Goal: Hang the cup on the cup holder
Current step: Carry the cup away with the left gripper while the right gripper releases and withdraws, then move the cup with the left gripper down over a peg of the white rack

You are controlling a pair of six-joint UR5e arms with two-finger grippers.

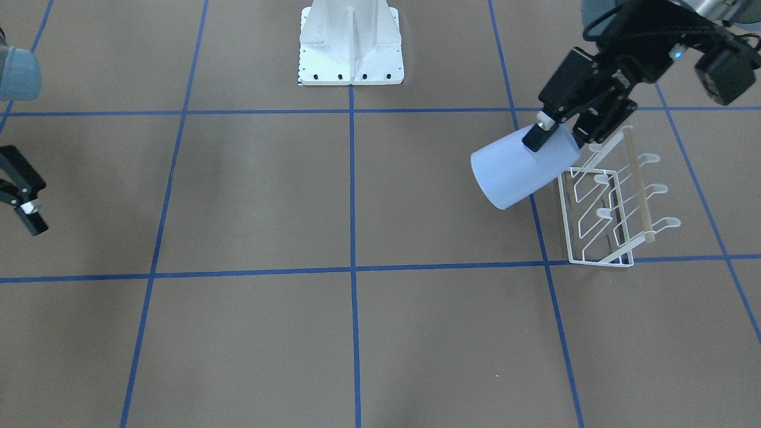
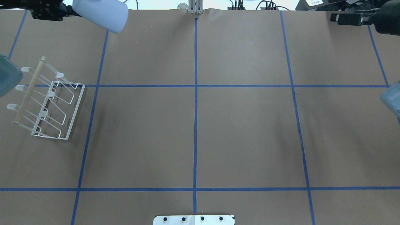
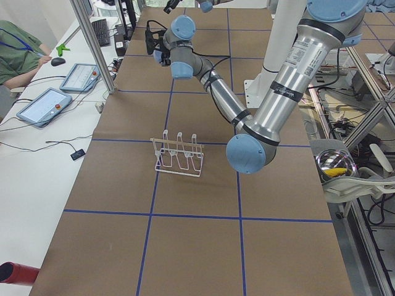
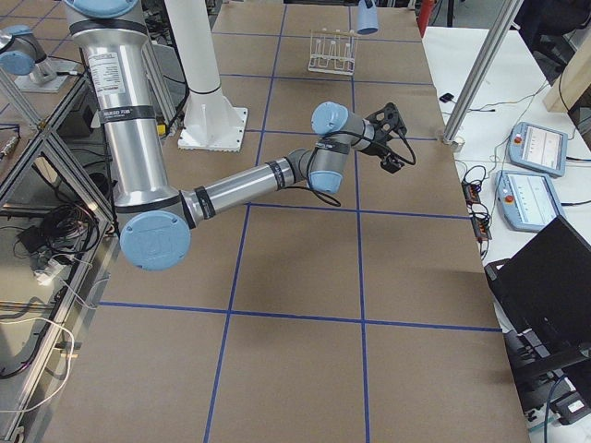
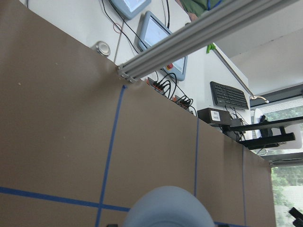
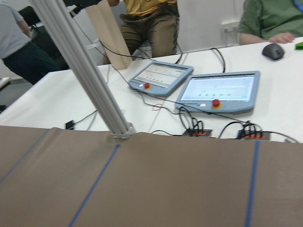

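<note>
Brown-papered table (image 2: 243,131), blue tape grid (image 2: 195,125), touchscreen pendants (image 6: 218,92), mouse (image 6: 273,50) beyond.

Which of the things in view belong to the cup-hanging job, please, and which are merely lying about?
Job: cup, gripped by the left claw; cup holder on the table.
Lying about: open right claw, white robot base, two touchscreen pendants, computer mouse.

Nothing can be read: the right arm's label (image 3: 303,52) (dark print on silver) is too small.
</note>
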